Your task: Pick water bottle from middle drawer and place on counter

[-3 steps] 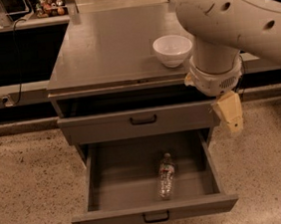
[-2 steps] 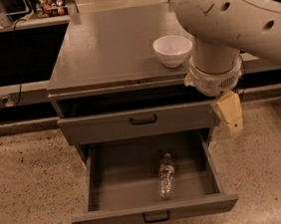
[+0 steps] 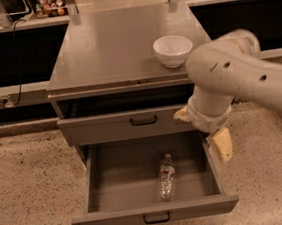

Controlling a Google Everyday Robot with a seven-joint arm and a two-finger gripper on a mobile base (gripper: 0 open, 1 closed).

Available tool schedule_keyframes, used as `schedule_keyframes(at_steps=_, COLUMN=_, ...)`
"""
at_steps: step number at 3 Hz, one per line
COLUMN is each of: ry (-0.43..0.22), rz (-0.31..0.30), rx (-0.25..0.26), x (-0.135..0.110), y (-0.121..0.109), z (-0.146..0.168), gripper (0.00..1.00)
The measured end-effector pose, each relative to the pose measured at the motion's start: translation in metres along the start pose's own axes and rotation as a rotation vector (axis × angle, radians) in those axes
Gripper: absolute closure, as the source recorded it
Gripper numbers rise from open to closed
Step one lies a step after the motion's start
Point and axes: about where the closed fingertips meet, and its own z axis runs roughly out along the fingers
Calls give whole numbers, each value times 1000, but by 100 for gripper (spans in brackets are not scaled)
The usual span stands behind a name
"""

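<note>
The water bottle [image 3: 166, 177] lies on its side in the open middle drawer [image 3: 119, 186], right of centre, cap pointing to the back. My gripper [image 3: 202, 135] hangs from the big white arm over the drawer's back right corner, above and to the right of the bottle. Its tan fingers [image 3: 221, 145] stand apart and hold nothing. The grey counter [image 3: 109, 47] is the cabinet's top, above the drawers.
A white bowl [image 3: 172, 50] stands on the counter near its front right edge, just above my arm. A shut drawer front with a black handle [image 3: 143, 120] sits over the open drawer. A speckled floor surrounds the cabinet. Shelves with clutter run behind.
My arm has come down and a little to the left, bringing the gripper from beside the upper drawer front to the open drawer's right rear corner. The bottle has not moved.
</note>
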Motion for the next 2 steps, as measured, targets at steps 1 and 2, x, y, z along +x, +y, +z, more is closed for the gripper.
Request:
schedule_keyframes(at_steps=1, ry=-3, rz=-57, rx=49, x=-6, y=-8, z=10, gripper=0)
schedule_keyframes(at_steps=2, ry=-9, rz=-73, rx=27, x=-7, y=-6, z=16, gripper=0)
